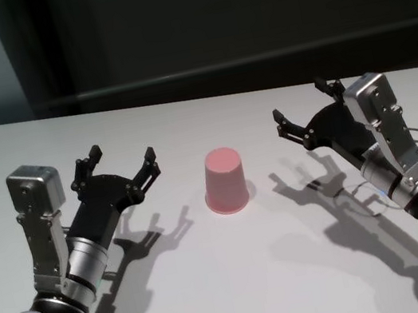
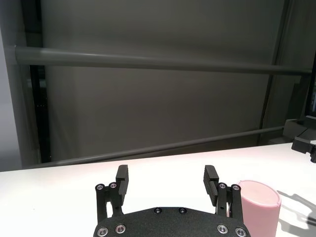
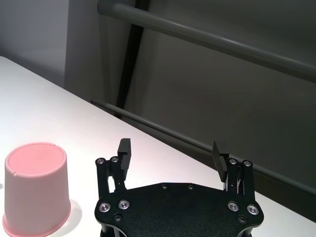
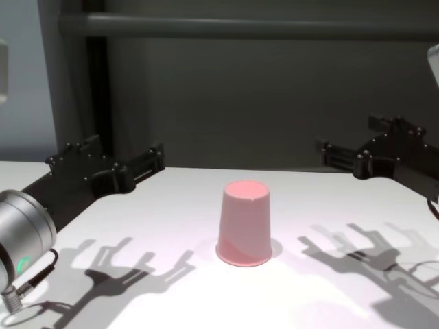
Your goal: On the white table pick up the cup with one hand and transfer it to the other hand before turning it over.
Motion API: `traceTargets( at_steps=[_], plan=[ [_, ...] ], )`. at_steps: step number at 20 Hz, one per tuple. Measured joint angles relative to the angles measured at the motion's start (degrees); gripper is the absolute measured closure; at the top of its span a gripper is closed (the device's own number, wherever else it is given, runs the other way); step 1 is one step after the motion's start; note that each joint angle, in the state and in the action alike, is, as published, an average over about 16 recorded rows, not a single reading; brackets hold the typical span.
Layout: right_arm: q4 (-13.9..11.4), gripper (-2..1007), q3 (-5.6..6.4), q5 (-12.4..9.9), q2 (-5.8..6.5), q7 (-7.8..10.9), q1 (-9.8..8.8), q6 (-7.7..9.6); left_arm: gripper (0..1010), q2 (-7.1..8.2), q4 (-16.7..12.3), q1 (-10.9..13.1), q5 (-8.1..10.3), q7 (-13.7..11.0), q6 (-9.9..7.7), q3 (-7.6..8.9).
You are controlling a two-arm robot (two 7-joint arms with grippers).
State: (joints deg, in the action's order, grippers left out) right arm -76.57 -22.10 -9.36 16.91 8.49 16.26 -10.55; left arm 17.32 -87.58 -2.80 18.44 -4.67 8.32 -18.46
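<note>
White table (image 1: 239,281) runs bare from the near edge to a dark wall behind. Nearest, the left gripper (image 1: 123,165) hovers over its left side, fingers spread apart and holding nothing. Midway between both arms, the cup (image 1: 225,180) stands upside down, rim on the table. Farther right, the right gripper (image 1: 305,111) hovers, fingers likewise apart.

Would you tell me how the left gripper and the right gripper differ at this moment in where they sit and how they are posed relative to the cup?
The left gripper sits on the robot's left of the cup; the right gripper sits on its right. In the head view, the left gripper is nearer the robot, while the right gripper sits farther back over the white table. Both are open, empty and clear of the upside-down cup.
</note>
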Motion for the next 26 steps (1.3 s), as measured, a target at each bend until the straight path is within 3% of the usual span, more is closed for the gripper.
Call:
traceTargets(
  at_steps=[14, 26],
  plan=[
    [-4.9, 3, 2.75, 4.6, 0.45, -5.1, -6.52, -0.67, 9, 0.0, 0.0, 0.0, 0.0, 0.0, 0.0, 0.0],
    [-5.9, 3, 3.51, 6.7, -1.24, -6.1, -9.49, -1.38, 10, 0.0, 0.0, 0.0, 0.0, 0.0, 0.0, 0.0]
  ],
)
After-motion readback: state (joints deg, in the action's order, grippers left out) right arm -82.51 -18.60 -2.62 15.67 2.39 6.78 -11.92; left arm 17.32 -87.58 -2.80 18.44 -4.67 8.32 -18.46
